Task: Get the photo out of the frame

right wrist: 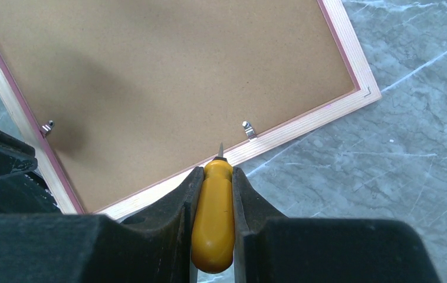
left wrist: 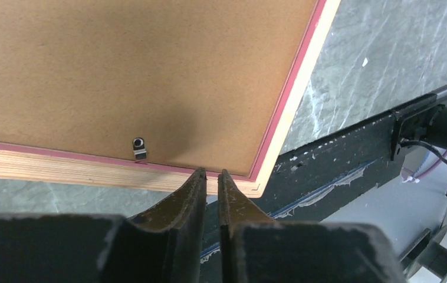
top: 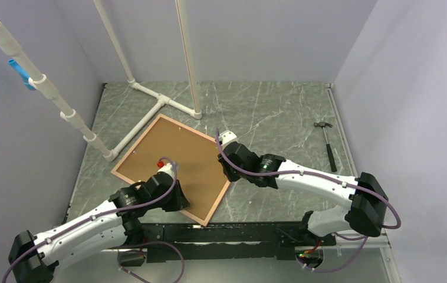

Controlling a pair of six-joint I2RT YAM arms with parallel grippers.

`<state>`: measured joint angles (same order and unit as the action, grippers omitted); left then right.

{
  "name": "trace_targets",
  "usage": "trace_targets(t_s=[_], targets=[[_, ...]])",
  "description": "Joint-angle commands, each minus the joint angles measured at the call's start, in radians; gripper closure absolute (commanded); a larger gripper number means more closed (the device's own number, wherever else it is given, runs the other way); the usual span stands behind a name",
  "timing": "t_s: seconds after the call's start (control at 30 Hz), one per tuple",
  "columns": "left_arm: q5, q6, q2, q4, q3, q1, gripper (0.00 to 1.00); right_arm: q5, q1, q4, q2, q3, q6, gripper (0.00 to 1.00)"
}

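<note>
From above: the frame [top: 136, 143] lies face down on the marbled table [top: 268, 112], turned like a diamond. The photo [top: 177, 138] sits inside it, only its brown backing showing. The left gripper [top: 177, 202] is over the frame's near-left edge, and the right gripper [top: 226, 170] is at its near-right edge. A white pipe stand [top: 150, 106] rises just behind the frame, and a hammer [top: 327, 141] lies well off to the right.

Left wrist view: the fingers [left wrist: 194, 188] are pinched almost together, just a sliver of gap, nothing seen between them. Their tips are at the pale wood edge, close to the frame's corner. A small metal clip [left wrist: 140, 147] sits on the backing just left of them.

Right wrist view: this gripper is clamped on a yellow-handled tool [right wrist: 214, 218], whose thin metal tip points at the wood edge. Another clip [right wrist: 248, 130] sits just right of the tip, and the one near the left gripper is on the adjoining side, far left.
</note>
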<state>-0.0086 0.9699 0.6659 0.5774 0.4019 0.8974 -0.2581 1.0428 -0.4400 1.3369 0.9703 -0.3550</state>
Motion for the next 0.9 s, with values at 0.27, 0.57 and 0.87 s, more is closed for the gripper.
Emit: trace_targets(t_s=[0.27, 0.57, 0.87], targets=[[0.073, 0.023, -0.024, -0.078, -0.077, 0.000, 0.92, -0.020, 0.005, 0.048, 0.023, 0.009, 0.002, 1.00], [0.084, 0.013, 0.044, -0.063, -0.090, 0.001, 1.00, -0.045, 0.012, 0.060, 0.080, 0.018, 0.008, 1.00], [0.066, 0.003, 0.045, -0.019, -0.080, 0.000, 1.00, -0.090, 0.023, 0.031, 0.125, 0.036, 0.005, 1.00]])
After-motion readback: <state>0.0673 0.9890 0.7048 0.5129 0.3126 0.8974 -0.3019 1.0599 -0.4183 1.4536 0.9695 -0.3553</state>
